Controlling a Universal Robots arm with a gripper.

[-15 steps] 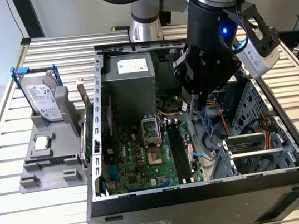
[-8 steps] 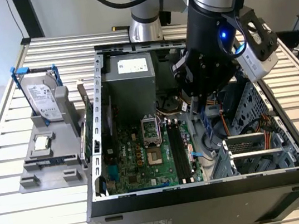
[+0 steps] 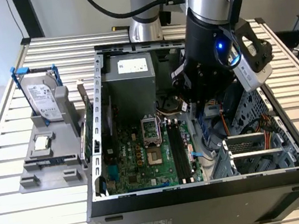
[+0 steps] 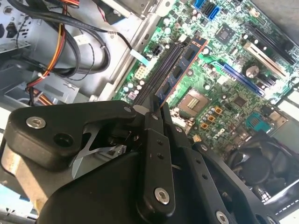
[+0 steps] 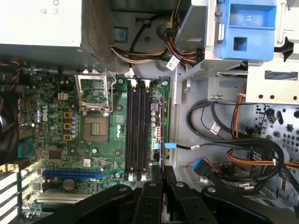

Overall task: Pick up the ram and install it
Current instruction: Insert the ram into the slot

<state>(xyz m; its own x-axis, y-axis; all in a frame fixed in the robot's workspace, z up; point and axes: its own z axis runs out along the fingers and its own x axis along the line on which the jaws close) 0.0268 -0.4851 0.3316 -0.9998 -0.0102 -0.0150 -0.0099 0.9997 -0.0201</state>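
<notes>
Over the motherboard (image 5: 60,116), inside the open case (image 3: 208,204) on the bench (image 3: 41,218), I have the end effector (image 5: 161,170) closed down narrow on one end of the ram (image 5: 160,130). Its black fingers (image 5: 152,191) pinch the stick edge-on, and the rest of it runs out ahead of them. In the second wrist view the ram (image 4: 183,63) shows its dark chips and lies parallel to the long black slots (image 4: 161,70). There it sits just beside them, on the side toward the CPU socket rather than toward the cable bundle. In the exterior view the arm (image 3: 215,40) stands upright above that part of the case. It is well apart from the hard drive (image 3: 43,97), which is parked in its grey fixture (image 3: 45,167) off to the exterior view's left.

I'd judge the pick-up done and the installing the step in hand: the stick is carried and lined up lengthwise with the slots. Its lower edge hangs clear of the board and does not yet touch a slot. The two slots nearest the socket look empty.

By my reading, seating it calls for the edge sitting squarely over one slot along its whole length, with no tilt end to end. It then needs a straight press down with a firm grip. A slight sideways offset could put the edge on the slot wall or on the small components beside it.
</notes>
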